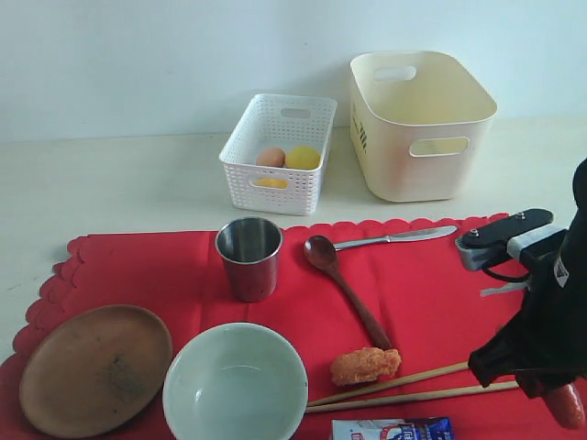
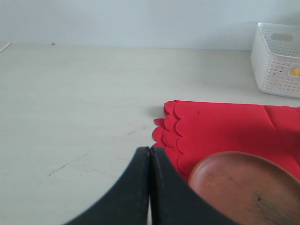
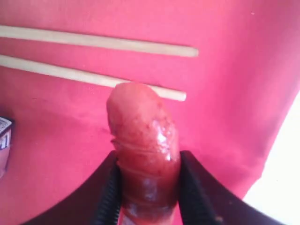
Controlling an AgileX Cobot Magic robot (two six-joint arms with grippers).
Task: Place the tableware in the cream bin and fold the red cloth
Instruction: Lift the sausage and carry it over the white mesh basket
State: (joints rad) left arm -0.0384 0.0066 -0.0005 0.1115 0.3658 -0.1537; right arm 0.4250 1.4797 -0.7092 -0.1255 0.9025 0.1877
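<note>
**Fig.** The right pincer (image 3: 149,164) was clenched on a red sausage (image 3: 140,136) just beside the ends of the chopsticks (image 3: 93,42). The left pincer (image 2: 150,152) was clenched on nothing, near the wooden plate (image 2: 243,187).

In the exterior view all the tableware lay on the red cloth (image 1: 413,284): plate at 8 o'clock, bowl (image 1: 235,385) at 6, steel cup (image 1: 249,257) at 11, knife (image 1: 394,238) at 1. The cream bin (image 1: 404,160) stood on the worktop (image 1: 119,183) beyond the cloth, also at 1 o'clock.

The cup was probably light, rigid and slick, and best pinched across its rim. The chopsticks looked thin and prone to roll. The cloth looked limp and best taken at a corner.
</note>
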